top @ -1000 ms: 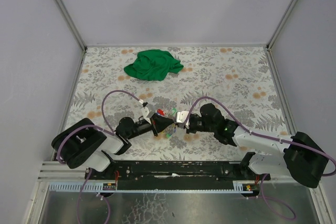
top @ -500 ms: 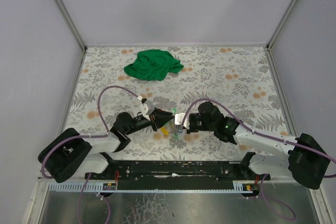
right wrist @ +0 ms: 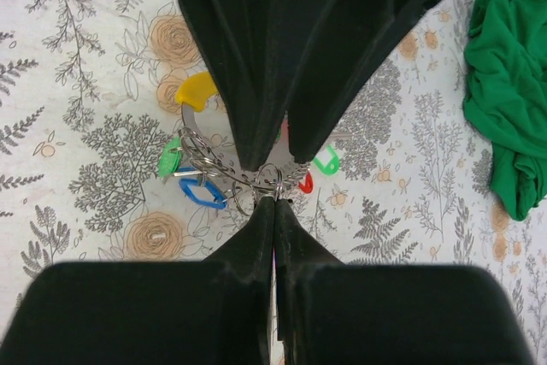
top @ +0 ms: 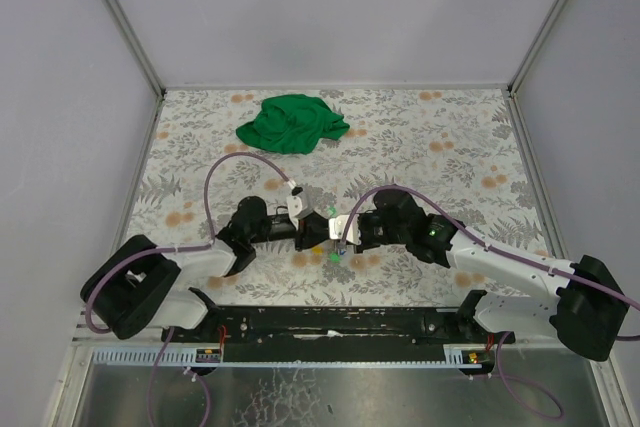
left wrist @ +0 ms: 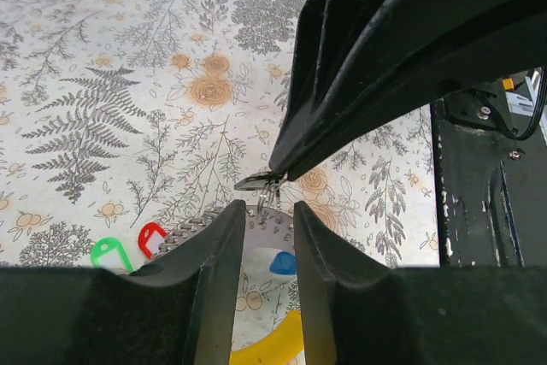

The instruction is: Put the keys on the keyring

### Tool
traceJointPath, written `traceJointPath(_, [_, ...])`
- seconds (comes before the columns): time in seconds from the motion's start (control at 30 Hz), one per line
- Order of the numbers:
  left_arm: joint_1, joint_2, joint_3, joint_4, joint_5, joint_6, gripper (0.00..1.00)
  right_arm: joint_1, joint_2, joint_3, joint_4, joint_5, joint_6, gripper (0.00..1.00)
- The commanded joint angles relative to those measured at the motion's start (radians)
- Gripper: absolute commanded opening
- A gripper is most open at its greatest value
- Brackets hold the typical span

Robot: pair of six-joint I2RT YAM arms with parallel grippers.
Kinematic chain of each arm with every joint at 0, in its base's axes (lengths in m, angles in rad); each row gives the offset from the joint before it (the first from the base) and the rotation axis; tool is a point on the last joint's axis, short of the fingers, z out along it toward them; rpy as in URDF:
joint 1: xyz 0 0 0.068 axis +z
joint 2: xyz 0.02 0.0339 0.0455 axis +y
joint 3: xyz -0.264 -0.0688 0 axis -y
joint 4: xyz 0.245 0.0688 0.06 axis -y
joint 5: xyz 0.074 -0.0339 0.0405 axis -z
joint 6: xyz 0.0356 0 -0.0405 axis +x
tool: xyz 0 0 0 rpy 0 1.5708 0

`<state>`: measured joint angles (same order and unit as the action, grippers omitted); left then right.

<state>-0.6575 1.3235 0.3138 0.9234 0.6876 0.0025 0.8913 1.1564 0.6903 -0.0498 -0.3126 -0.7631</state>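
Observation:
The keyring is a bunch of thin wire loops, and my right gripper is shut on it low over the table. On or beside the loops lie the keys: green, blue, yellow, red and a green outline tag. My left gripper faces the right one, with its jaws a little apart and its tips right at the ring. A blue key and a yellow one show through its gap. From above, both grippers meet tip to tip.
A crumpled green cloth lies at the back of the flowered table. The black base rail runs along the near edge, and grey walls stand on three sides.
My left gripper has gone from shut to slightly open and has stayed beside the right gripper's tip. The right gripper stays shut on the ring.

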Motion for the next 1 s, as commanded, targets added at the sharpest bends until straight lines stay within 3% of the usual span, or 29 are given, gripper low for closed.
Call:
traceJointPath(0.0, [0.018, 0.045, 0.055, -0.032, 0.090, 0.048, 0.29, 0.010, -0.025, 0.045, -0.024, -0.030, -0.028, 0.00])
traceJointPath(0.6, [0.018, 0.167, 0.159, -0.172, 0.206, 0.137, 0.27, 0.011, -0.035, 0.044, -0.024, -0.048, -0.026, 0.00])
traceJointPath(0.73, [0.018, 0.177, 0.167, -0.174, 0.209, 0.135, 0.20, 0.011, -0.041, 0.044, -0.024, -0.054, -0.025, 0.00])
traceJointPath(0.87, [0.018, 0.177, 0.159, -0.139, 0.215, 0.113, 0.02, 0.013, -0.041, 0.041, -0.027, -0.055, -0.022, 0.00])
traceJointPath(0.97, [0.018, 0.164, 0.138, -0.101, 0.199, 0.090, 0.00, 0.012, -0.053, 0.033, -0.041, -0.031, -0.010, 0.00])
